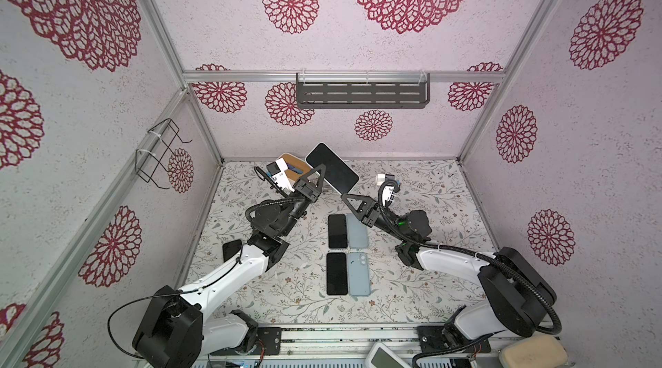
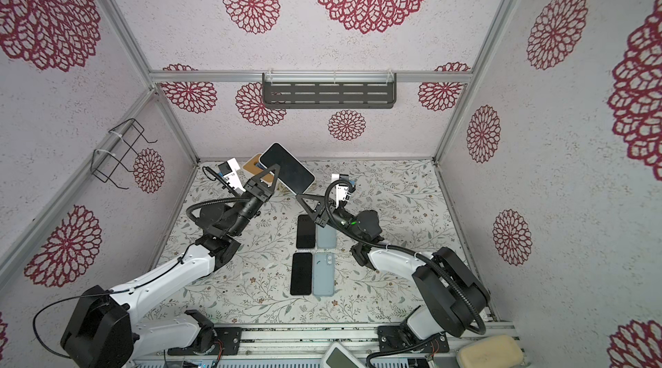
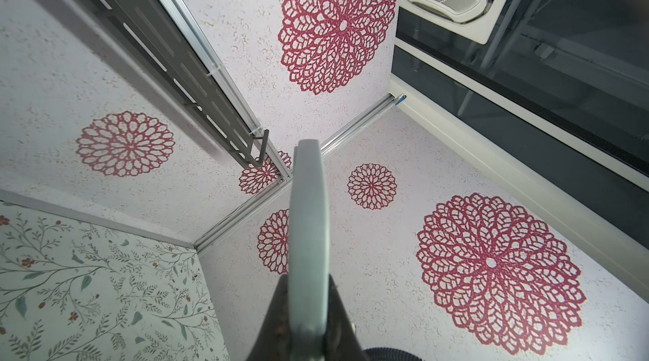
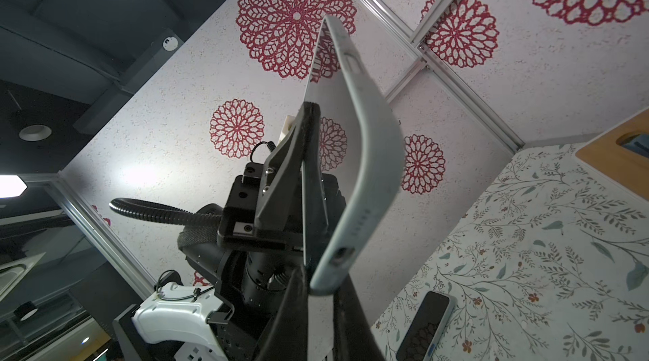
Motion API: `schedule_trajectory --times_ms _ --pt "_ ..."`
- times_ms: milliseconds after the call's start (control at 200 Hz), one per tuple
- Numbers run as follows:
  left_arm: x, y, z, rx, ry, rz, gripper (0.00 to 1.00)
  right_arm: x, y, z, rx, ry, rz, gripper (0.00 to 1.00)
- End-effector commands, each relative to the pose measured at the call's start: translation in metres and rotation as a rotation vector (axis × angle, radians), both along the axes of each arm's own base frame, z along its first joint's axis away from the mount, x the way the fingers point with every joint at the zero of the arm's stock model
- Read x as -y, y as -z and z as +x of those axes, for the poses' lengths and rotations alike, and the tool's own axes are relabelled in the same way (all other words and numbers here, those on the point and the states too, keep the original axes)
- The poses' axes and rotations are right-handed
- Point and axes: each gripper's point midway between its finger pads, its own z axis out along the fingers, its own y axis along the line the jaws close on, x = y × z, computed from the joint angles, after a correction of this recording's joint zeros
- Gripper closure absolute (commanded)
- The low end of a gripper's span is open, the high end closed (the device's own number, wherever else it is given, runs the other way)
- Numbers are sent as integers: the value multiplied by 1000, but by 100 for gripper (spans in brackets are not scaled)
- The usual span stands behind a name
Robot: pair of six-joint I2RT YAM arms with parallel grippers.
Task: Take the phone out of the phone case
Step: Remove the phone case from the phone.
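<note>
Above the far middle of the table (image 1: 412,276), both arms meet at the phone (image 1: 333,167). It hangs tilted in the air, screen up, with its pale phone case (image 4: 372,152) around it. The left arm rises from its near base with the elbow bent and the wrist angled upward. The left gripper (image 1: 320,171) is pressed together across the phone's long side, one finger (image 4: 309,113) flat on the glass. The right arm stretches low over the table, its wrist turned inward and up. The right gripper (image 1: 344,196) pinches the case's near end, with its fingers (image 4: 298,306) on either side of the port corner. Below them, two bare phones (image 1: 337,231) and two empty cases (image 1: 358,278) lie flat in a block.
</note>
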Motion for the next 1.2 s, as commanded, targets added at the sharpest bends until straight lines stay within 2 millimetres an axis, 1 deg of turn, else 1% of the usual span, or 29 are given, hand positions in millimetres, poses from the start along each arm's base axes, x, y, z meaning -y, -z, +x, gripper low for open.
schedule_trajectory --times_ms 0,125,225,295,305,345,365,430,485,586,646,691,736,786,791,816,836,846,871,896,911,971,1016,1076,1126,1196 --pt "1 -18 -5 39 15 -49 100 3 -27 -8 109 2 32 100" --pt "8 -15 -4 -1 44 -41 100 2 -24 -8 144 21 -23 100" --pt "12 -8 -3 -64 68 -42 100 -1 -17 -7 211 59 -121 100" --pt "17 -3 -3 -130 101 -32 100 -3 -4 -5 276 108 -243 100" --pt "18 -2 -3 -143 105 -27 100 -2 -5 -5 305 124 -258 100" --pt "21 -1 -4 -181 129 -7 100 -3 12 1 340 177 -385 100" --pt "24 4 -5 -212 141 10 100 -2 17 6 362 223 -440 100" --pt "31 7 -9 -279 195 49 100 7 30 16 431 334 -596 100" --pt "38 13 -12 -332 244 72 100 18 33 24 467 426 -656 100" --pt "46 24 -19 -396 317 90 100 33 29 33 528 547 -717 100" --pt "44 26 -21 -400 323 96 100 41 25 33 532 588 -711 100" --pt "37 25 -20 -395 309 92 100 46 22 29 539 600 -693 100" --pt "25 23 -18 -389 289 83 100 48 24 19 544 576 -671 100" --pt "11 20 -15 -381 262 82 100 51 27 3 556 531 -640 100" --pt "10 20 -16 -379 261 83 100 51 26 1 560 524 -635 99" --pt "1 18 -14 -373 247 82 100 54 28 -8 563 505 -615 89" --pt "-5 16 -12 -367 239 83 100 56 35 -13 557 488 -614 82" --pt "-8 15 -11 -361 236 86 100 58 34 -17 557 485 -604 79" --pt "-14 11 -11 -344 238 93 100 61 40 -22 545 473 -598 70" --pt "-18 6 -11 -326 246 105 100 65 45 -26 526 464 -594 60" --pt "-20 4 -11 -319 250 114 100 68 44 -29 518 460 -584 55" --pt "-23 -3 -13 -287 279 139 100 73 48 -35 471 419 -552 39" --pt "-25 -8 -14 -256 299 152 100 74 47 -36 417 380 -528 32" --pt "-20 -16 -21 -185 345 180 100 71 39 -34 362 323 -484 28" --pt "-12 -22 -28 -126 407 210 100 68 24 -35 339 264 -416 26" --pt "-1 -28 -39 -44 506 227 100 58 9 -39 322 155 -346 25"
